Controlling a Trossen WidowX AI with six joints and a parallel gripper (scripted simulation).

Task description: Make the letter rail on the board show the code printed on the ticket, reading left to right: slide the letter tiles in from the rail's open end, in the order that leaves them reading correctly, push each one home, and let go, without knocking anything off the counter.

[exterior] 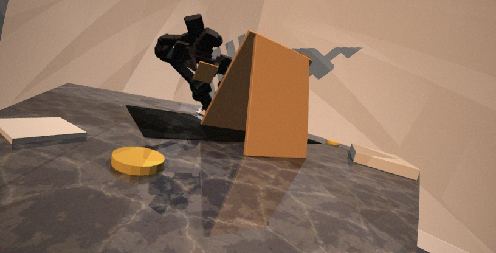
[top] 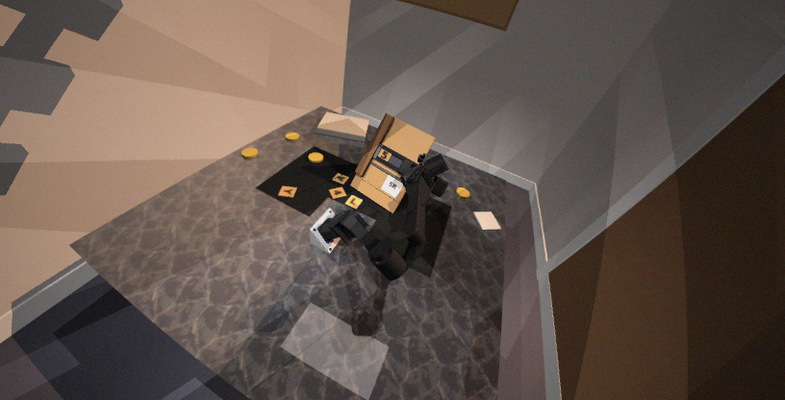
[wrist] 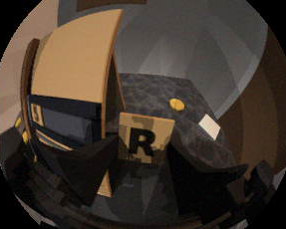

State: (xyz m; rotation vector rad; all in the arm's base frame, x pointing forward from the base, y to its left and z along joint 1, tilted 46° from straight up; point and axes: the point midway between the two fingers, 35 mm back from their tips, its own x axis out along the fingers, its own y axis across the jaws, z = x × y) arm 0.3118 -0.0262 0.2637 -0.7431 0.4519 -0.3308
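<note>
The sloped wooden board bears the dark rail. A tile that looks like 5 or S sits at the rail's left end. The white ticket below the rail seems to read 5R or SR. My gripper is shut on the R tile, which is raised beside the rail's right, open end, its letter upright in the wrist view. Tiles Y, K, L and one like 4 or A lie left of the board.
The loose tiles lie on or near a black mat. Yellow discs stand around the counter. A pale block is behind the board; a flat white piece lies right.
</note>
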